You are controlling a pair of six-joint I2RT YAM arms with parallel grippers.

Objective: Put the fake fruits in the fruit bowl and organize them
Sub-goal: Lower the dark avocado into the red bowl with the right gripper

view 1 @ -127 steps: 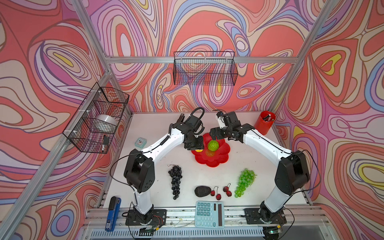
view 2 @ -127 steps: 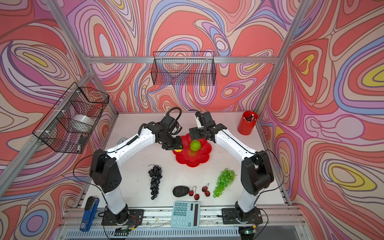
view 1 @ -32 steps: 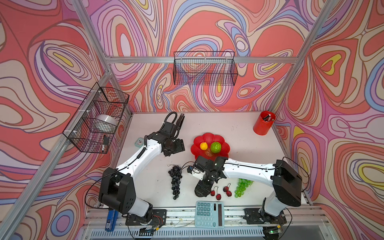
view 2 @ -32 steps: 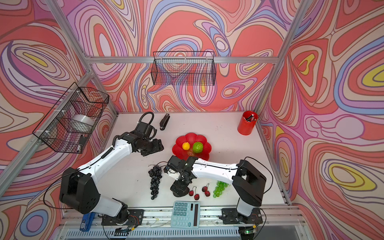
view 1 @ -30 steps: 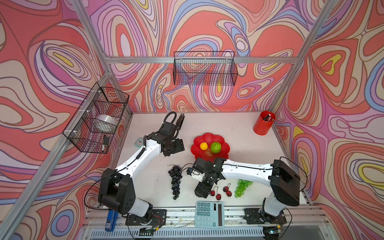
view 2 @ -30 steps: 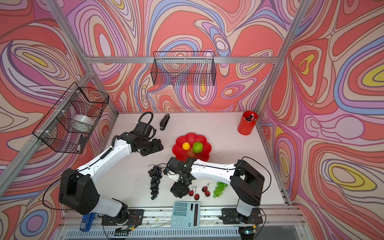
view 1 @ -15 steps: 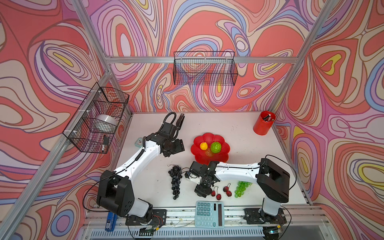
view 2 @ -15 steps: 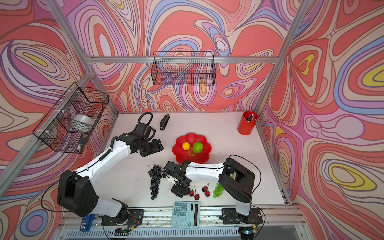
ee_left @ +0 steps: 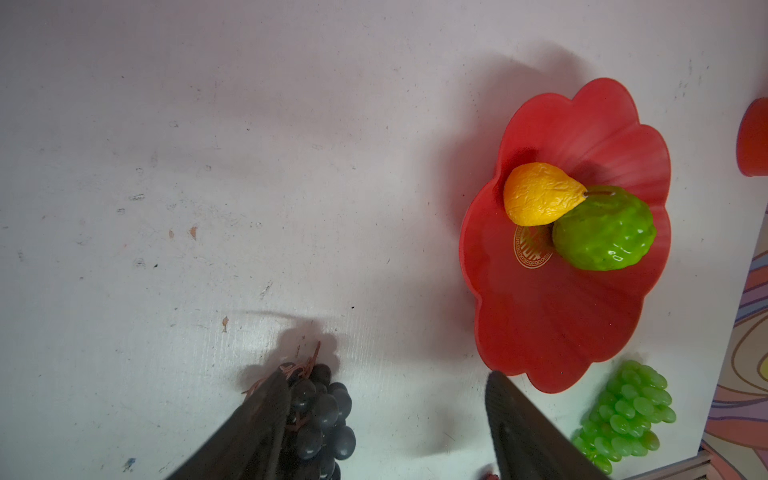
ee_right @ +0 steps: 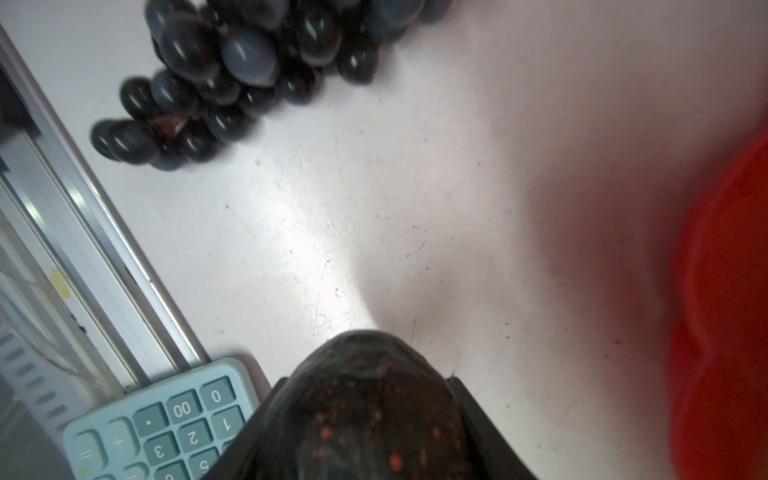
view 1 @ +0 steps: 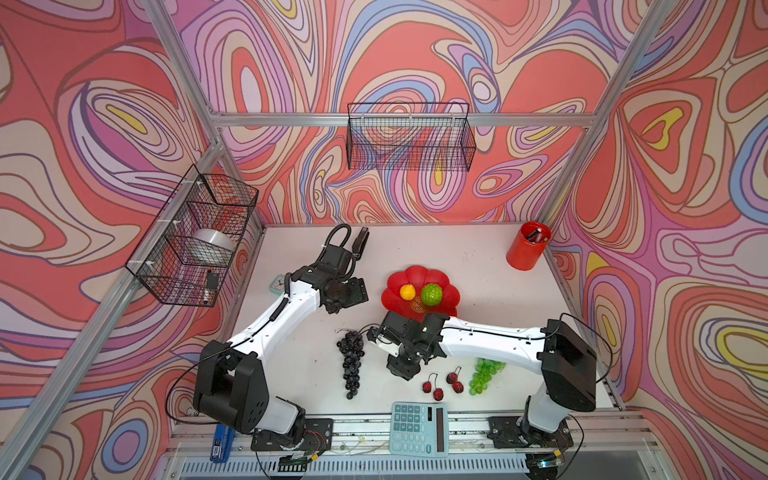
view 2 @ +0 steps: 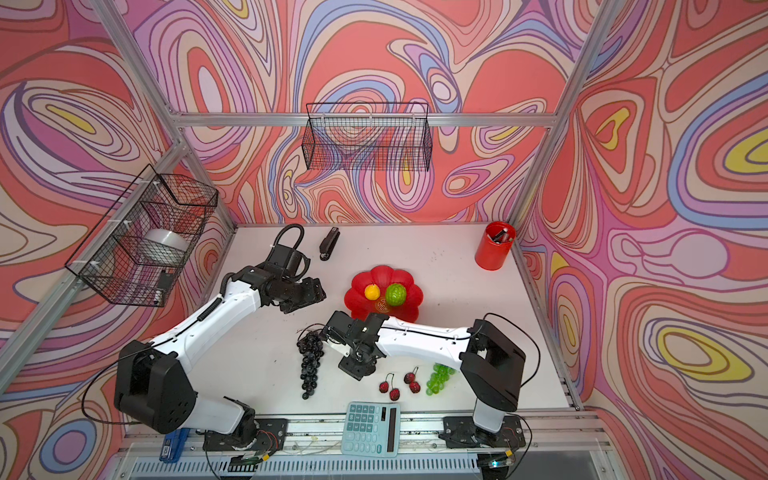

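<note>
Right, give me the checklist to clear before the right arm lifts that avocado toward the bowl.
1. Avocado inside the right gripper: ok, it fills the gap between the jaws.
2. Grip firm enough to lift: cannot tell.
3. Room in the fruit bowl: ok, a large part is bare beside the yellow fruit and the green ball.
4. Left gripper out of the path: ok, open, off to the bowl's side.
5. Dark grape bunch apart from the avocado: ok.
</note>
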